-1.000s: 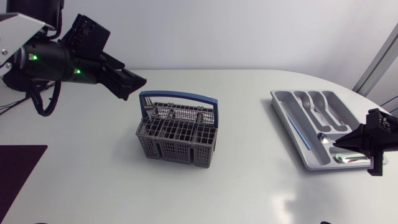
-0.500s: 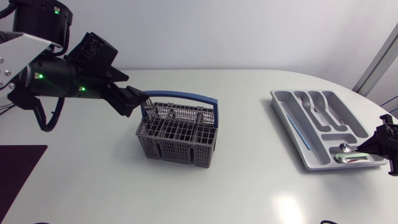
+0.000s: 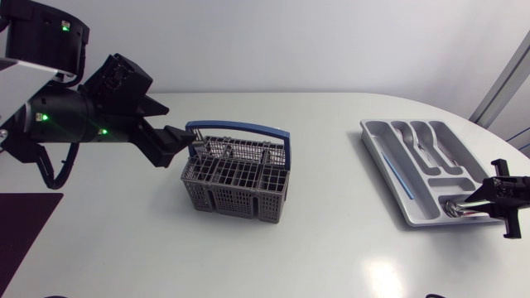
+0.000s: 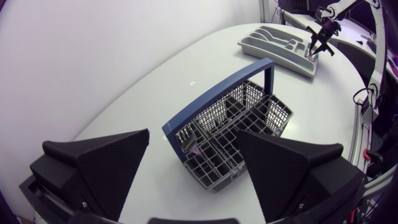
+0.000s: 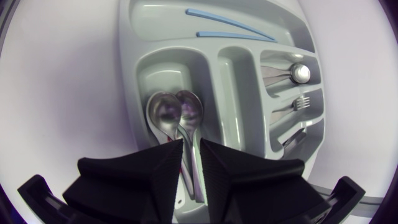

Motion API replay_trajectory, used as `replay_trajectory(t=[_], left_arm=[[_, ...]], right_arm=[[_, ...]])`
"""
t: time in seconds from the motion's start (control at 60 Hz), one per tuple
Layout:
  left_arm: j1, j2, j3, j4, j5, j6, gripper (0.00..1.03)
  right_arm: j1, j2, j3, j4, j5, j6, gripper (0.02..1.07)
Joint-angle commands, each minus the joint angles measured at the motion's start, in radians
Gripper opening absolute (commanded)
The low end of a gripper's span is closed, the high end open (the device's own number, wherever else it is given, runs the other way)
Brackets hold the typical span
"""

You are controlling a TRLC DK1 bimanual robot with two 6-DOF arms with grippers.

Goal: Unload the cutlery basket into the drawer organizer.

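While the white table [image 3: 331,248] holds the grey cutlery basket [image 3: 236,197] in its middle, the drawer organizer [image 3: 403,199] lies well apart on the right. The left gripper [image 3: 184,135] hangs wide open at the basket's left end. The right gripper [image 5: 191,149] is at the handles of two spoons [image 5: 189,107] lying in the organizer.

The cutlery basket [image 3: 240,197] stands mid-table, the left gripper [image 3: 184,135] just beside its left end. Well to the right lies the drawer organizer [image 3: 377,136], the right gripper [image 3: 468,199] over two spoons [image 5: 174,115] inside.
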Motion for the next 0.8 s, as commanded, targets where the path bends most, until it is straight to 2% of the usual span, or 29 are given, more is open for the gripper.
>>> replay_trajectory(t=[0.0,0.083,0.35,0.617,0.783], left_arm=[[0.011,-0.027,-0.040,0.011,-0.005,0.031,0.98],[0.020,-0.046,-0.054,0.014,-0.004,0.043,0.98],[0.043,-0.075,-0.118,0.030,0.006,0.046,0.98],[0.085,-0.069,-0.184,0.074,0.096,0.025,0.97],[0.149,-0.069,-0.233,0.149,0.197,0.043,0.96]], right_arm=[[0.014,-0.027,-0.047,0.028,0.002,-0.031,0.49],[0.015,-0.084,-0.050,0.023,-0.046,-0.022,0.52],[0.069,-0.336,-0.070,-0.141,-0.166,0.081,0.64],[0.250,-0.534,-0.139,-0.161,-0.212,0.417,0.66],[0.451,-0.670,-0.207,-0.161,-0.227,0.679,0.66]])
